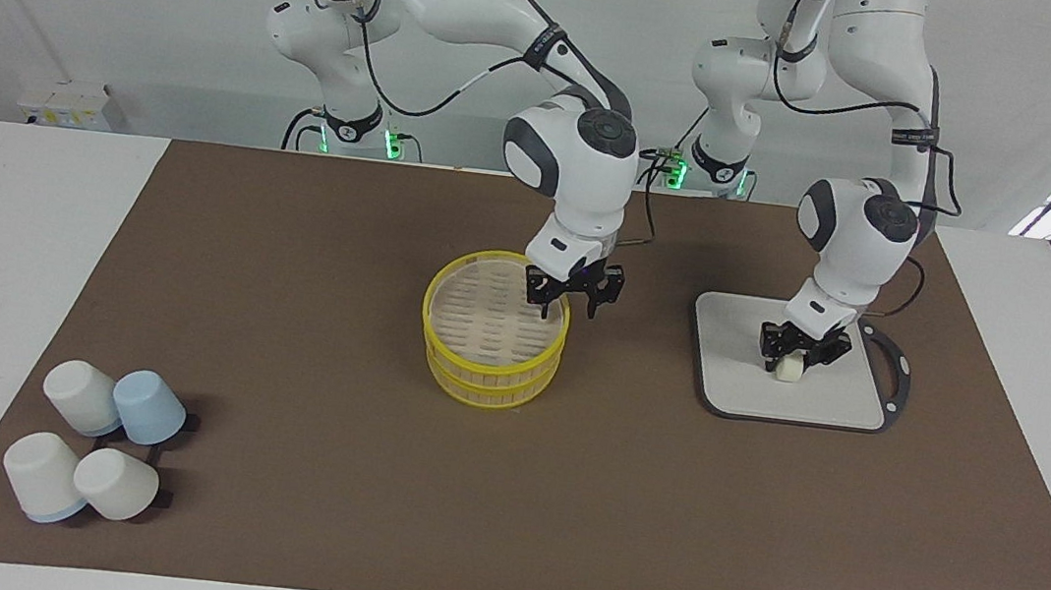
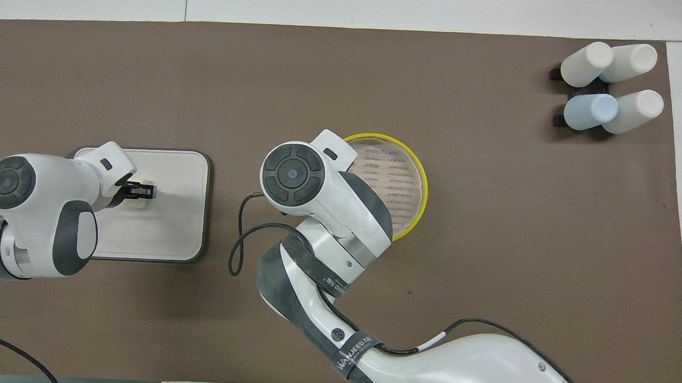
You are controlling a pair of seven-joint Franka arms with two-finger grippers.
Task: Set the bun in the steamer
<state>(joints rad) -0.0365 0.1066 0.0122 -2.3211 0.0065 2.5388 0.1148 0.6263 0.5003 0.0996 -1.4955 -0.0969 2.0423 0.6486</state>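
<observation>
The bun (image 1: 786, 369), a small cream-white lump, rests on a pale tray (image 1: 830, 401) toward the left arm's end of the table. My left gripper (image 1: 796, 358) is down on it, shut on the bun from both sides. In the overhead view the left gripper (image 2: 141, 191) sits right over the bun. The steamer (image 1: 489, 372), yellow-rimmed with yellow slatted sides, stands mid-table, its slotted pale surface showing. My right gripper (image 1: 570, 308) is open at the steamer's rim, one finger inside the rim and one outside. In the overhead view its own wrist hides the right gripper.
Several upturned white and blue cups (image 1: 97, 454) are grouped at the right arm's end of the table, farthest from the robots, also in the overhead view (image 2: 605, 87). A brown mat (image 1: 318, 469) covers the table between them and the steamer.
</observation>
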